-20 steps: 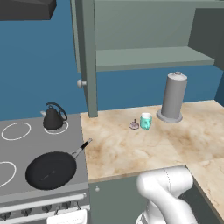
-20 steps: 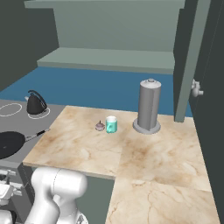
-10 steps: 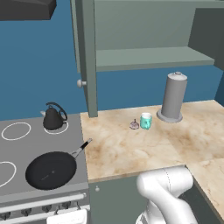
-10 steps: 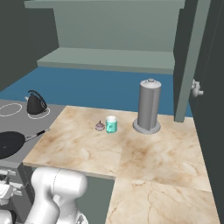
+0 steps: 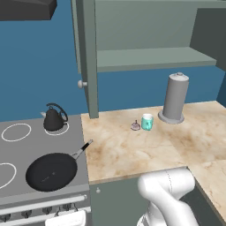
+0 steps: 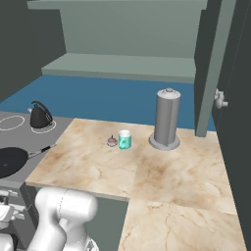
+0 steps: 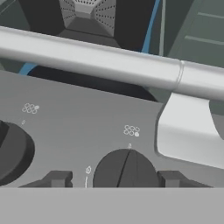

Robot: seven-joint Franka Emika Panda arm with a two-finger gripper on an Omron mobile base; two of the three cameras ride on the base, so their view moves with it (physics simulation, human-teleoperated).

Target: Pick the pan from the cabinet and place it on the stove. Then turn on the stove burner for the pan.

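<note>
Fingers [image 7: 113,178] straddle a round dark stove [image 5: 26,150] knob [image 7: 124,168], grip uncertain; matte black pan [image 5: 50,171] on a ring.

We see a glossy white arm [image 5: 170,194], rounded tubular links with bulbous joint housings; small dark blocky fingertips [image 7: 57,178], matte, squared. No cables visible.
</note>
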